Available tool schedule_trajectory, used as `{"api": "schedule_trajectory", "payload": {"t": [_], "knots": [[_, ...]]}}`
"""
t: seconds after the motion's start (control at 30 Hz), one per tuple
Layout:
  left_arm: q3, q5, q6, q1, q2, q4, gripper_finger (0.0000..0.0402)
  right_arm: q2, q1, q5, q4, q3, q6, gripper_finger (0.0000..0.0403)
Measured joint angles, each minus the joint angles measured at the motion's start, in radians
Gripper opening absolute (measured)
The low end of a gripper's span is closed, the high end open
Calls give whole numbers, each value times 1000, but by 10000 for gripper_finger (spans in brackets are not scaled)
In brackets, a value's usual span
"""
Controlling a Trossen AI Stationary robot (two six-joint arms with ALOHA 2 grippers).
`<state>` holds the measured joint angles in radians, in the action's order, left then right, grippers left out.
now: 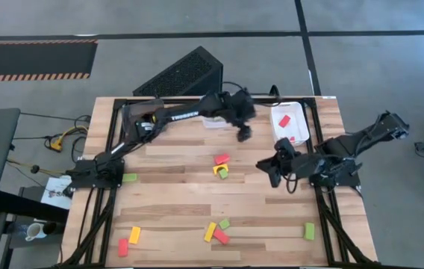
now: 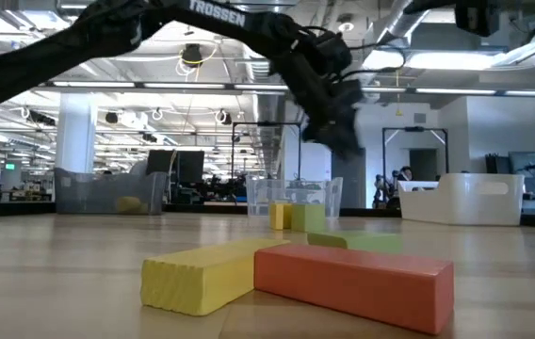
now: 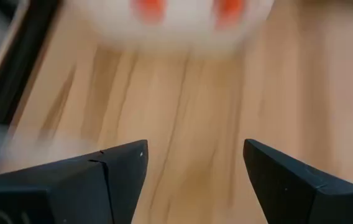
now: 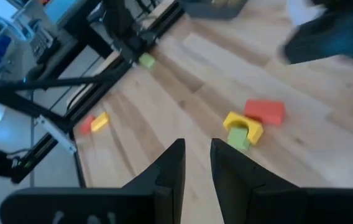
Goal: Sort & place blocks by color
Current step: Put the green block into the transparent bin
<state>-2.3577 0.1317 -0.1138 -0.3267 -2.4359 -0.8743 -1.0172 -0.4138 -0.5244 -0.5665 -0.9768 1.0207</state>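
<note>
My left gripper hangs open above the table's far middle, beside the white bin, which holds two red blocks. Nothing is between its fingers. In the low view it floats well above the wood. A red block, a yellow block and a green block lie together at the table's centre. My right gripper hovers just to the right of them, its fingers a narrow gap apart and empty.
More blocks lie along the near edge: red, yellow, yellow, green, red, green. One green block lies by the left arm's base. A clear bin stands at the far middle.
</note>
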Motion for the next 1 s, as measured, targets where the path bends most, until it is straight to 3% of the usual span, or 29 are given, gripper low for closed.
{"api": "schedule_trajectory", "payload": {"t": [0.13, 0.23, 0.47, 0.73, 0.87, 1.0], "knots": [[3, -99, -35, -7, 62, -282, 245, 0, 43, 4, 35, 0, -67, 98], [3, -118, -30, -12, 114, -419, 245, 0, 69, 3, 36, 0, -135, 98], [141, -118, -16, 0, 363, -478, 245, -41, 157, 4, 55, 0, -207, 98], [650, -120, 60, 5, 847, -218, 245, -211, 274, 250, 248, -1, -468, 98], [973, -121, 132, 28, 1083, 16, 245, -335, 321, 329, 268, -13, -499, 104], [1265, -120, 232, 63, 1287, 247, 245, -449, 378, 474, 265, -49, -515, 128]]}}
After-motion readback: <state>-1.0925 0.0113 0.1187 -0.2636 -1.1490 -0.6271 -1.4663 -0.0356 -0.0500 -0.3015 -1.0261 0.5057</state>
